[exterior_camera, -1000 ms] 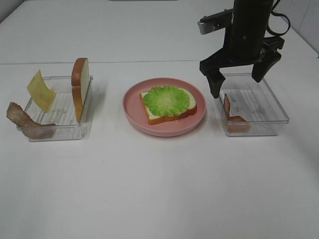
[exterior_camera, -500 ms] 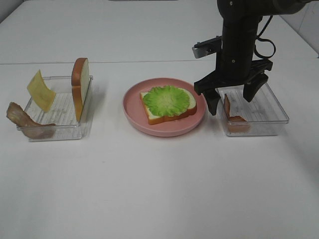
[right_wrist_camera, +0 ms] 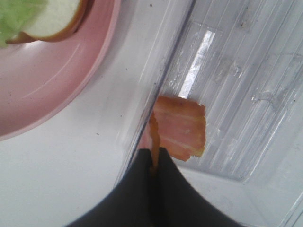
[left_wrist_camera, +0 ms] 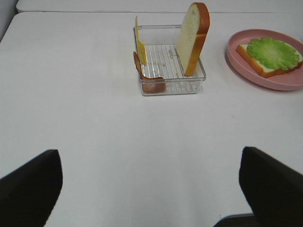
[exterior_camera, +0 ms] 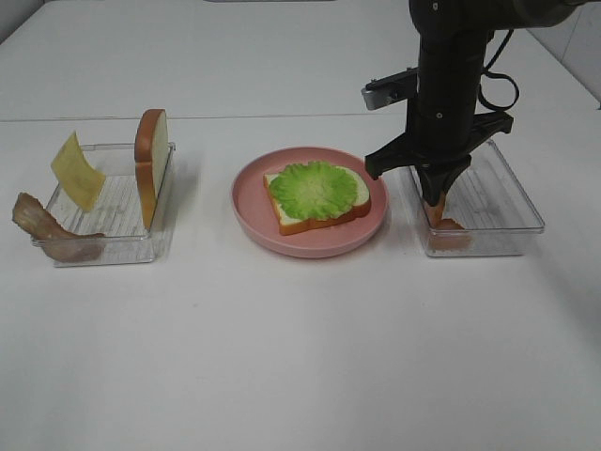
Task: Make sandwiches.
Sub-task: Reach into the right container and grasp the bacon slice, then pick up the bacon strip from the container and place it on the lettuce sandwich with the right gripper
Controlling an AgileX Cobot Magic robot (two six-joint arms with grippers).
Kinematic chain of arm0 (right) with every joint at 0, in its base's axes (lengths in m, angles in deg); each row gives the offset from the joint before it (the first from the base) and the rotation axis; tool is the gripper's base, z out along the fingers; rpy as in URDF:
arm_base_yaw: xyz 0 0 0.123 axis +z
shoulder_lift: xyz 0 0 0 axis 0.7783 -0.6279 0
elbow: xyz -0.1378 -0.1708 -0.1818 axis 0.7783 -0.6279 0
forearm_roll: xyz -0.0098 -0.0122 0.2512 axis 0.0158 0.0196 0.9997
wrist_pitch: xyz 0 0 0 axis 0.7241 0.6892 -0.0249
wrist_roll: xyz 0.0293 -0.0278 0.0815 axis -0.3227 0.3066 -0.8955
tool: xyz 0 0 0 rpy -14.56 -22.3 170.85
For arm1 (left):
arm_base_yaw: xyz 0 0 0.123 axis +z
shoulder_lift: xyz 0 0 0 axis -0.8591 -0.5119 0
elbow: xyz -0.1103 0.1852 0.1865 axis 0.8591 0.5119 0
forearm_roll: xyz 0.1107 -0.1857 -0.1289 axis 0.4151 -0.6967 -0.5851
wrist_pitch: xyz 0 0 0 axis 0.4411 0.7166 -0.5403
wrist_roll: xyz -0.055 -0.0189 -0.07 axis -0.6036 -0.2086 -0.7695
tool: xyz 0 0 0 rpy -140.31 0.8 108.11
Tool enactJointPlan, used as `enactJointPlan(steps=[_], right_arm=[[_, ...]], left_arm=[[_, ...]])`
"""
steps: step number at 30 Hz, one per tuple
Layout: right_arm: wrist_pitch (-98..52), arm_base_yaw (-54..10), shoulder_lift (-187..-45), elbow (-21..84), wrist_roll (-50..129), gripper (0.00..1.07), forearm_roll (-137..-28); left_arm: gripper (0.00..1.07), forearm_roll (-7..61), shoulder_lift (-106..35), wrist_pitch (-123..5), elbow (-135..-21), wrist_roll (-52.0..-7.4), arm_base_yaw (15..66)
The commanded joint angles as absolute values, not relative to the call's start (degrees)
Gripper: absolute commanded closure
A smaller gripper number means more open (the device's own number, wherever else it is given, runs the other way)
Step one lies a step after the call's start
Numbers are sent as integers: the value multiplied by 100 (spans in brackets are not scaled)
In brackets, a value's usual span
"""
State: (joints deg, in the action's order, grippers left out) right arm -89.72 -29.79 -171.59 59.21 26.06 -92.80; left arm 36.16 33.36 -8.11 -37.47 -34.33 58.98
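fingers (exterior_camera: 434, 186) of the right arm, from high, pinch the bacon strip (exterior_camera: 445, 225) standing against the clear tray (exterior_camera: 526, 224) wall beside the pink plate (exterior_camera: 310, 246). its wrist view shows only a thin edge nipped: lifting could slip it or drag the tray. left fingers (left_wrist_camera: 33, 182) hang spread.

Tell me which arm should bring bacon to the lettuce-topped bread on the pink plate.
Right. The right gripper is shut on the brown bacon strip in the clear plastic tray right beside the pink round plate. The left gripper hangs open, well short of the other clear tray.
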Motion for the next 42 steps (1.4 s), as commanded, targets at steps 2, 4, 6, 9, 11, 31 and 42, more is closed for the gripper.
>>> enactJointPlan(steps=[2,4,6,9,11,31,42], right_arm=[[-9270,-2990,-17142,5966,2744,107,-9360],[-9339,-2990,-17130,6012,2773,107,-9383],[-9471,-2990,-17056,6144,2893,107,-9389],[-9694,-2973,-16901,6413,3013,107,-9400],[-10032,-2968,-16712,6912,3094,107,-9360],[-9774,-2125,-16448,7674,3500,107,-8249],[-9093,-1231,-16740,7674,3472,107,-8145]], left_arm=[[14,3582,3410,-834,-3735,-3439,5910],[14,3582,3410,-834,-3735,-3439,5910],[14,3582,3410,-834,-3735,-3439,5910],[14,3582,3410,-834,-3735,-3439,5910],[14,3582,3410,-834,-3735,-3439,5910],[14,3582,3410,-834,-3735,-3439,5910],[14,3582,3410,-834,-3735,-3439,5910]])
